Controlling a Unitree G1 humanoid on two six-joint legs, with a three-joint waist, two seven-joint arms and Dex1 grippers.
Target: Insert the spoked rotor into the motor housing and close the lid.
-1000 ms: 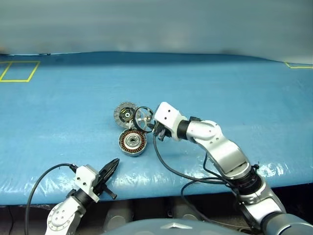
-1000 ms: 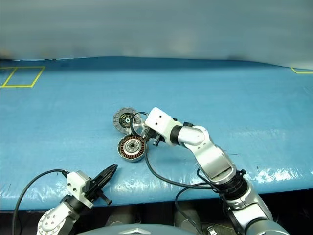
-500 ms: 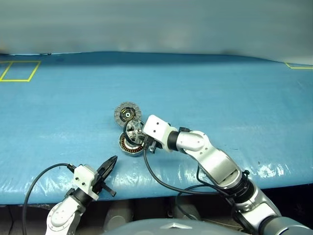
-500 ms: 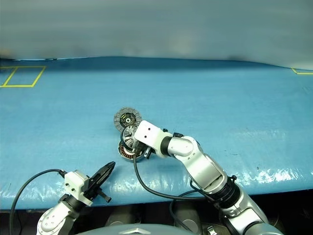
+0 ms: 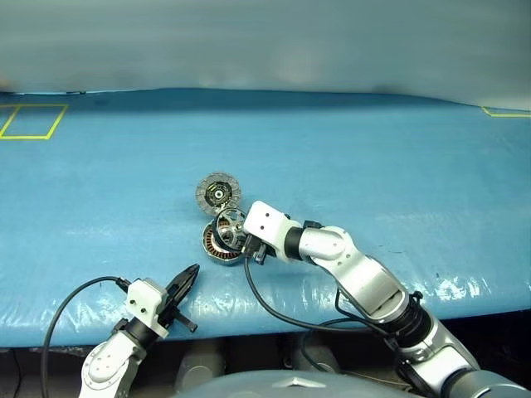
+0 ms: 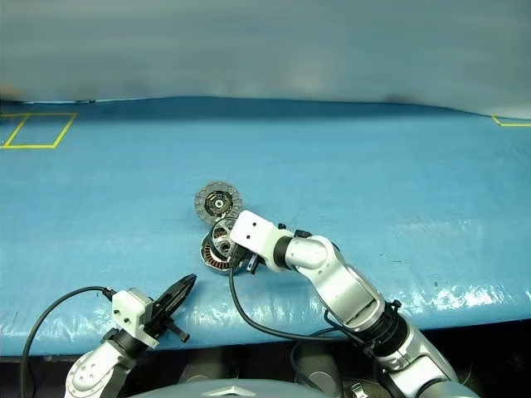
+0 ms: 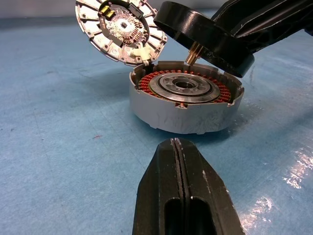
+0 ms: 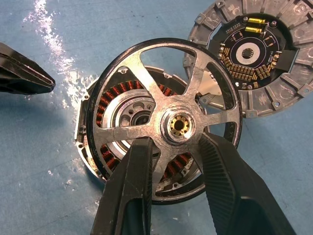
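My right gripper (image 8: 176,139) is shut on the spoked rotor (image 8: 146,88), a black ring with silver spokes, one finger on each side of its hub. The rotor (image 5: 231,225) hangs tilted just above the motor housing (image 7: 186,105), a grey cup with copper windings around a silver centre. Its brass shaft tip points down over the housing's far rim. The lid (image 5: 218,193) lies flung open behind the housing, joined at the rim, with its segmented inner face up. My left gripper (image 5: 192,274) is shut and empty, close to the table's front edge and pointing at the housing.
The parts rest on a blue covered table (image 5: 373,166). A yellow square outline (image 5: 31,120) is marked at the far left, and a yellow corner (image 5: 506,110) at the far right. Black cables hang off the front edge under both arms.
My right gripper carried the rotor left and down, from beside the lid to just over the housing. It has barely moved in the last half second. The left gripper stayed put.
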